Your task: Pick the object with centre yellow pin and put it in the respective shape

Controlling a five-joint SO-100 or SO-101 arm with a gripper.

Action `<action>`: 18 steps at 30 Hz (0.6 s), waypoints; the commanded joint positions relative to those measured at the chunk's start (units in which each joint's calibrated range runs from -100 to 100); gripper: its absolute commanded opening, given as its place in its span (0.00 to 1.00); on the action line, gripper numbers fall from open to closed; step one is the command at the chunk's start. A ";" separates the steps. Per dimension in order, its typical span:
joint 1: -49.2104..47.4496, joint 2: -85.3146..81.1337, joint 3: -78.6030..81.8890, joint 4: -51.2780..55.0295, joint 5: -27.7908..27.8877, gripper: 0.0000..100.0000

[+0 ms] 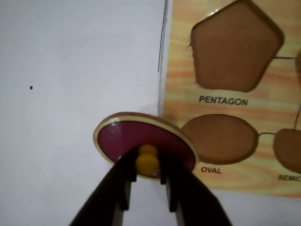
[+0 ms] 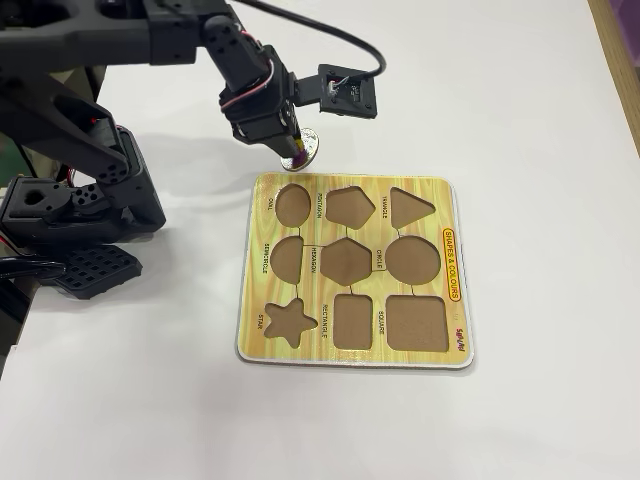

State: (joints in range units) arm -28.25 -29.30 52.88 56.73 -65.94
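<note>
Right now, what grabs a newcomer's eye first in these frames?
In the wrist view, the gripper is shut on the yellow knob of the purple oval piece, which sits tilted just left of the OVAL cutout. In the fixed view, the yellow shape board lies mid-table with every cutout empty.

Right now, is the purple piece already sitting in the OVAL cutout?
No: in the wrist view the purple piece is held by the gripper beside the board, OVAL cutout empty.
</note>
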 commanded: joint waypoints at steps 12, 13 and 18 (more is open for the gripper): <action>13.50 -2.25 -0.45 0.23 21.69 0.01; 14.09 -2.17 -0.36 0.32 22.48 0.01; 14.68 -2.84 3.96 0.32 23.26 0.01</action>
State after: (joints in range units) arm -14.22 -30.50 55.22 56.73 -43.11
